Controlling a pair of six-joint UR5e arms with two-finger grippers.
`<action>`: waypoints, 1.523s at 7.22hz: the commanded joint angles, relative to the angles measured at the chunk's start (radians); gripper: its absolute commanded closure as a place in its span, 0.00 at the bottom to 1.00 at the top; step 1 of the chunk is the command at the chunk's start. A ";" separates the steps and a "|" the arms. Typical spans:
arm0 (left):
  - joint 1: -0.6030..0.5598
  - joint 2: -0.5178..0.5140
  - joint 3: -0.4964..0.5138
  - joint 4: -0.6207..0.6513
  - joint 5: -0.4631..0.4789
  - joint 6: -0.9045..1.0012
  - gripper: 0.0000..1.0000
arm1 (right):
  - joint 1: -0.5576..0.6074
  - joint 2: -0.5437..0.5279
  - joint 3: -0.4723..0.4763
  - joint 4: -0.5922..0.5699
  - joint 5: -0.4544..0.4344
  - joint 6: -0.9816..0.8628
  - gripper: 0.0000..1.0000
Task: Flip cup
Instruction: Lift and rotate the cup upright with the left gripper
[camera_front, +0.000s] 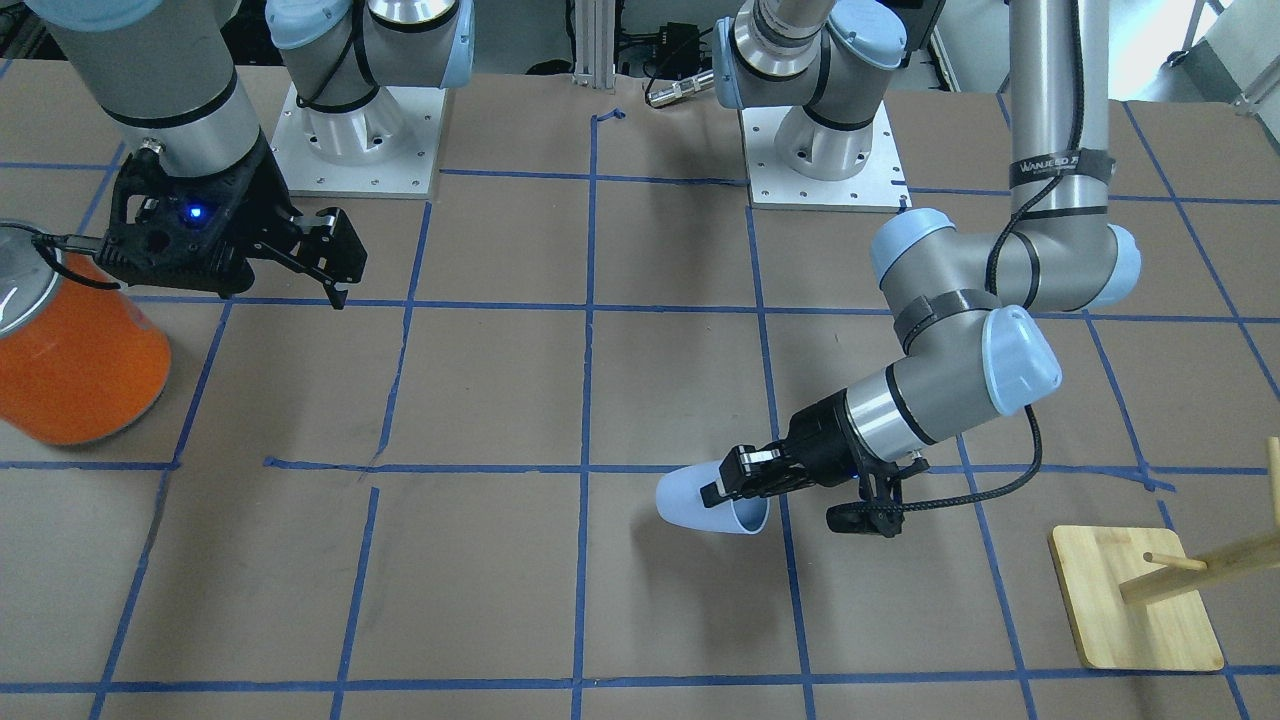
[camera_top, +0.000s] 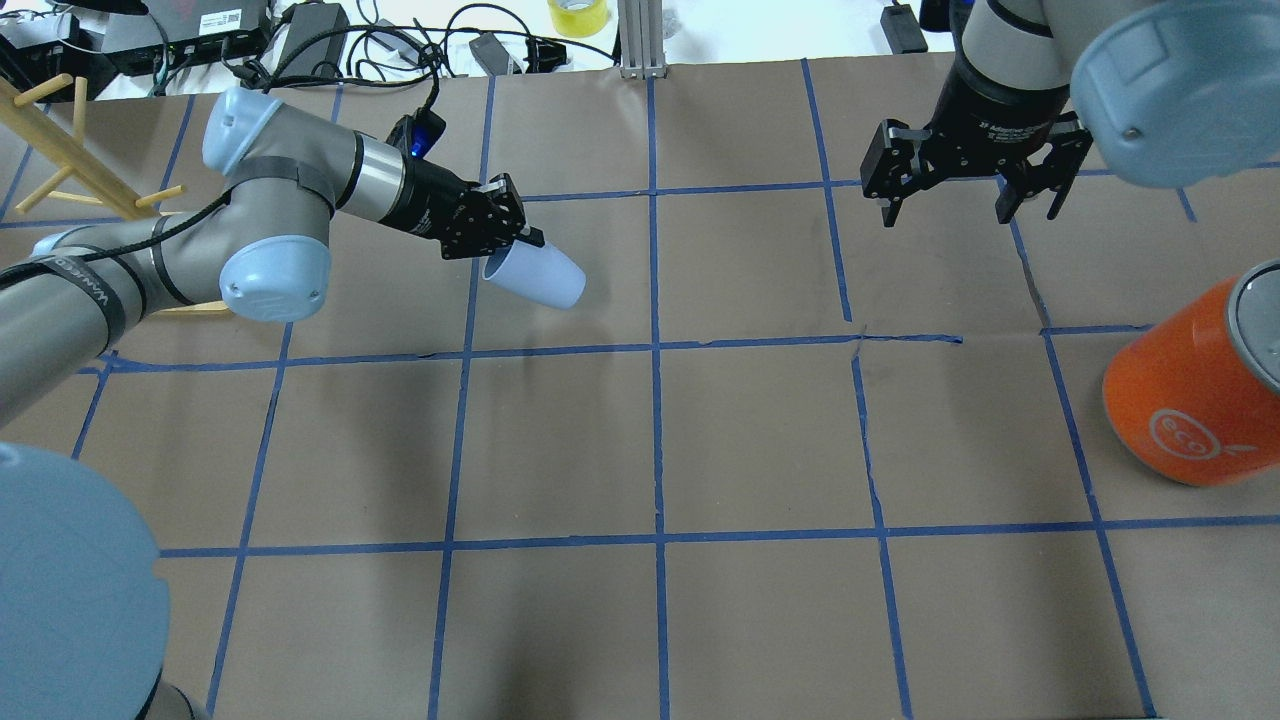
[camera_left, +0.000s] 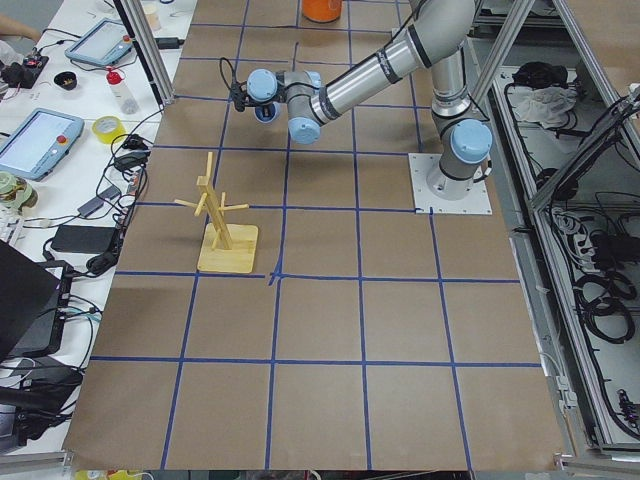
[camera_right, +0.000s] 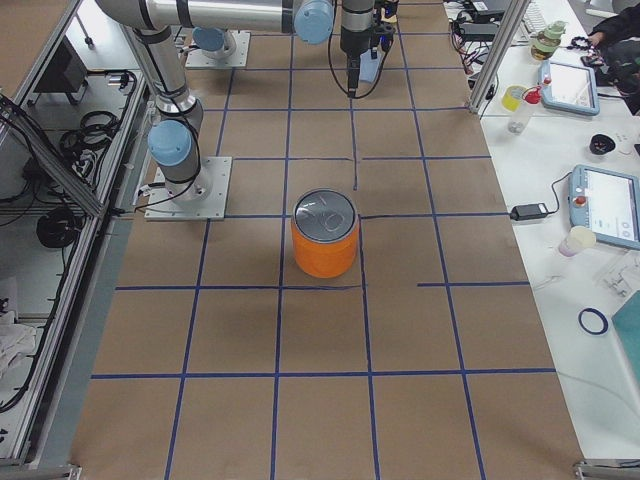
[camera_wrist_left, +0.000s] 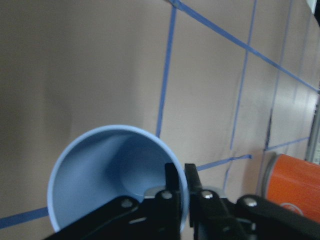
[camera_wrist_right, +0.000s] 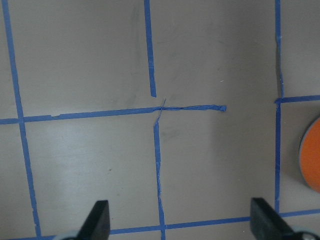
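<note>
Pale blue cup tipped sideways, left gripper pinching its rim.
Right gripper hangs spread wide; orange can reads "eco".

The orange can, at the right edge of the overhead view, bears a white "eco" logo. The left arm's black strap reads "WANJEED".

Silver-grey arms, pale blue joint caps, black fingers (blue LED behind), black cables, bolted base plates.
</note>
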 joint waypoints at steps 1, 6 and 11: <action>-0.018 0.063 0.022 -0.001 0.354 0.008 1.00 | 0.001 0.002 -0.047 0.013 -0.005 0.002 0.00; -0.025 0.022 0.088 0.088 0.667 0.186 1.00 | 0.002 -0.006 -0.046 0.016 -0.001 0.002 0.00; -0.024 -0.061 0.105 0.153 0.678 0.240 1.00 | 0.002 -0.001 -0.040 0.014 -0.011 0.002 0.00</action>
